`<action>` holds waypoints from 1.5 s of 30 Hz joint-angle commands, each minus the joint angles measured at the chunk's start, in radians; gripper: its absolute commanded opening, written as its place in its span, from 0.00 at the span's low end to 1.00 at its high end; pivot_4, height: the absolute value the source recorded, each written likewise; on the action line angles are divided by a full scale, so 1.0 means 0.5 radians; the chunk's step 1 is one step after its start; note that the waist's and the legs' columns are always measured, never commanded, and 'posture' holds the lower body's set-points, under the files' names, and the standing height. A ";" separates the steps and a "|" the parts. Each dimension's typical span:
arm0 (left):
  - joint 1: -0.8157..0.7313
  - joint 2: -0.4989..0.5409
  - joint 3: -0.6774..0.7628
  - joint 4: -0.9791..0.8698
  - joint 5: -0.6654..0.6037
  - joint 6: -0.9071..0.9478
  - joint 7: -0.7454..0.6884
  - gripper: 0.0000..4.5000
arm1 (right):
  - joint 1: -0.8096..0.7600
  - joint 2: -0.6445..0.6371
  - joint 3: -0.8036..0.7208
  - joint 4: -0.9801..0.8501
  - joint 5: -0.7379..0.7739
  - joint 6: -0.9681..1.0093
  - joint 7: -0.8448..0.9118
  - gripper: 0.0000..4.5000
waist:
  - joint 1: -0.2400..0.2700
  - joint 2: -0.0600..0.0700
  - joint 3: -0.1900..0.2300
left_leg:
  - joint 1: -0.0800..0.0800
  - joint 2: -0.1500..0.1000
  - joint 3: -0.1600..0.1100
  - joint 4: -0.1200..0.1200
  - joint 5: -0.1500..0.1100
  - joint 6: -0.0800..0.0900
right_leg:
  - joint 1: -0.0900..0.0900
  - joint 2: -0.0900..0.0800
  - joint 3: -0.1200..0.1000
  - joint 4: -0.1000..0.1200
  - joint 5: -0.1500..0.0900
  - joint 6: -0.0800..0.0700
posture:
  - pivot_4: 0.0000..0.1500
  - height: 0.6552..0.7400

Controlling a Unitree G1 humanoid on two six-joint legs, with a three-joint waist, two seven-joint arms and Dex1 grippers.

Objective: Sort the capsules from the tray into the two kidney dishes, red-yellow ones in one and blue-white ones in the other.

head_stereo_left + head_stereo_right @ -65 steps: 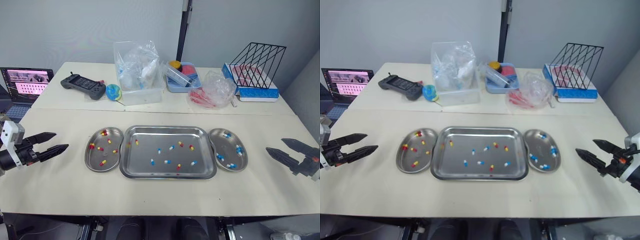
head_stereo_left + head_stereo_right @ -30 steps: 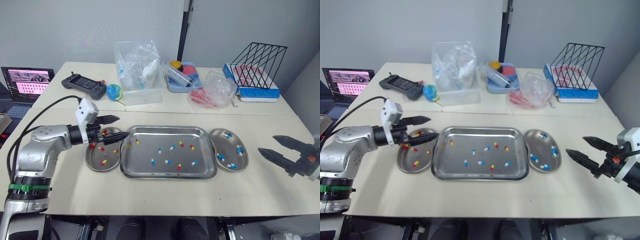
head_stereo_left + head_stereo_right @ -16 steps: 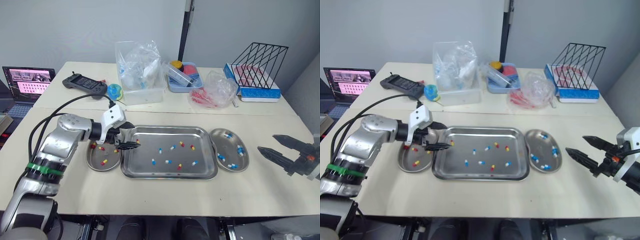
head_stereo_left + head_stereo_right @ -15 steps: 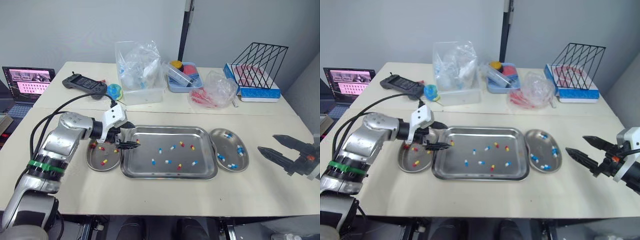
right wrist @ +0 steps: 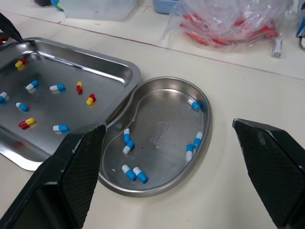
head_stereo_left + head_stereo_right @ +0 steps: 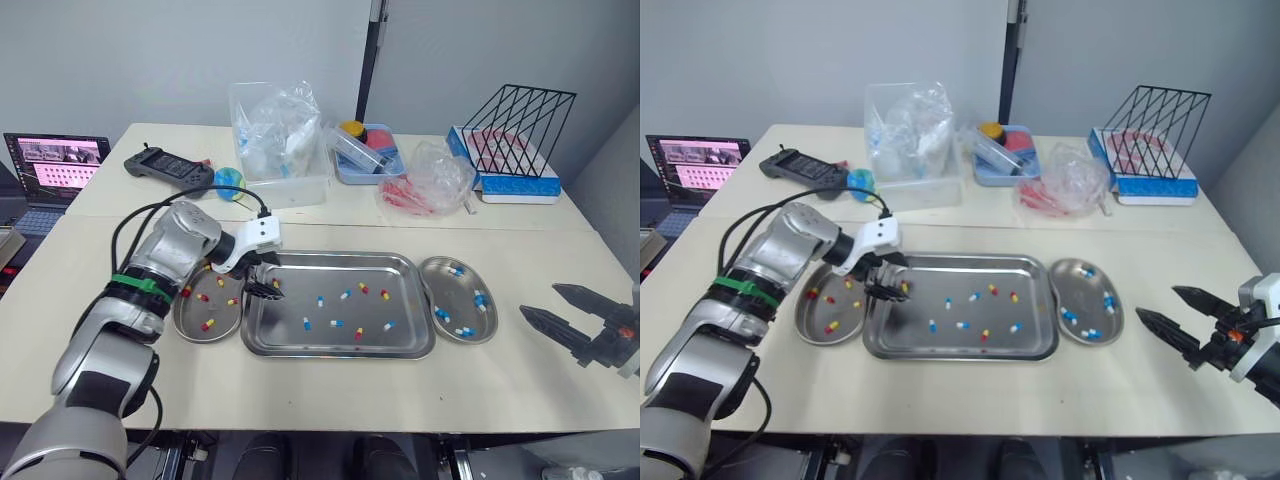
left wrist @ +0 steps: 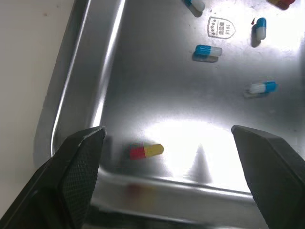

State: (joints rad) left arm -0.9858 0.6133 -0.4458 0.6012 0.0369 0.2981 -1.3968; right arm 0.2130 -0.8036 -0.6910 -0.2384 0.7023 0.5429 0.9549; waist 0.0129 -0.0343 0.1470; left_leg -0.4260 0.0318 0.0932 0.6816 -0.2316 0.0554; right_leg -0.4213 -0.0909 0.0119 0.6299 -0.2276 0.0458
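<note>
One red-yellow capsule (image 7: 147, 151) lies by the tray (image 7: 86, 71) wall under the left gripper (image 7: 167, 131), which is spread wide; the capsule is light and probably slippery, best pinched across its middle. Right gripper (image 5: 167, 125) is spread too.

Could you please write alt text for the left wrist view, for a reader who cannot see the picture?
The left hand hangs open over a corner of the steel tray, with one red-yellow capsule lying on the tray between its two black fingers. Several blue-white capsules lie farther along the tray.
</note>
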 commanded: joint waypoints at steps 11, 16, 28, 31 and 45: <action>-0.112 -0.068 -0.020 0.250 0.206 -0.232 -0.080 0.99 | 0.062 -0.030 -0.084 -0.146 0.174 0.058 0.029 1.00 | 0.004 0.000 0.000 | -0.001 0.001 -0.001 0.000 -0.001 0.001 | 0.000 -0.002 0.000 0.000 0.000 0.000 | 1.00 1.00; -0.119 -0.082 -0.016 0.263 0.226 -0.240 -0.103 0.87 | 0.049 -0.036 -0.076 -0.134 0.166 0.056 0.013 1.00 | 0.003 0.000 0.000 | 0.000 0.001 -0.001 0.001 -0.001 0.001 | 0.000 -0.001 0.000 0.000 0.000 0.001 | 1.00 1.00; -0.166 -0.109 -0.020 0.361 0.331 -0.344 -0.110 0.51 | 0.041 -0.043 -0.065 -0.099 0.118 0.029 0.002 1.00 | 0.002 0.000 0.000 | 0.000 0.000 -0.001 0.001 -0.001 0.001 | 0.000 -0.001 0.000 0.000 0.000 0.001 | 1.00 1.00; -0.177 -0.124 -0.015 0.390 0.341 -0.359 -0.112 0.51 | 0.040 -0.040 -0.067 -0.100 0.112 0.029 -0.006 1.00 | 0.003 0.000 0.000 | 0.000 0.000 -0.001 0.001 -0.001 0.001 | 0.000 -0.001 0.000 0.000 0.000 0.001 | 1.00 1.00; -0.295 -0.184 0.035 0.571 0.346 -0.456 -0.124 0.00 | 0.053 -0.033 -0.089 -0.107 0.085 0.022 -0.037 1.00 | 0.001 0.000 0.000 | -0.001 0.000 -0.001 0.001 -0.001 0.001 | -0.001 -0.001 0.000 0.001 0.000 0.001 | 1.00 1.00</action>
State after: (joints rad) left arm -1.0938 0.5295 -0.4527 0.8820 0.2160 0.0858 -1.4547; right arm 0.2451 -0.8055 -0.6957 -0.2824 0.7418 0.5710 0.9385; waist 0.0134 -0.0343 0.1470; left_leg -0.4266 0.0318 0.0928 0.6822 -0.2319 0.0560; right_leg -0.4217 -0.0913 0.0118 0.6301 -0.2275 0.0462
